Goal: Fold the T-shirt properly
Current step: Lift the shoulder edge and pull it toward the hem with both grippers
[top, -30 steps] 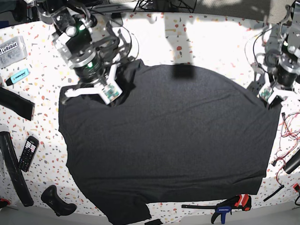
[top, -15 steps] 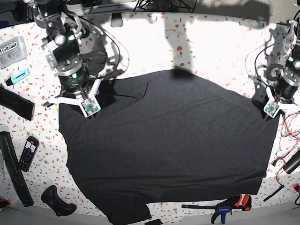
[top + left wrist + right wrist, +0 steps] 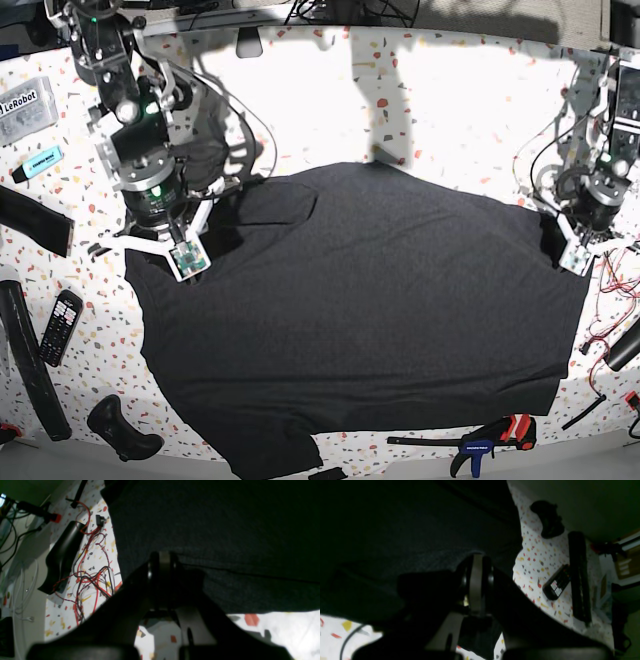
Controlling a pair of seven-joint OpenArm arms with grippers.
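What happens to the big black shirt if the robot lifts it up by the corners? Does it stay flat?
Probably not. The shirt looks soft and thin, already creased near the right gripper, so it should sag and droop between the corners. It lies wide on the table, so the rest would likely drag along.

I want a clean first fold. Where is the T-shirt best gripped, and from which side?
Probably at the two far corners of the T-shirt, where the right gripper and left gripper sit. The cloth lies flat and spread, so only its edges offer a lip. Come in from the far edge, low along the table, and pinch each corner.
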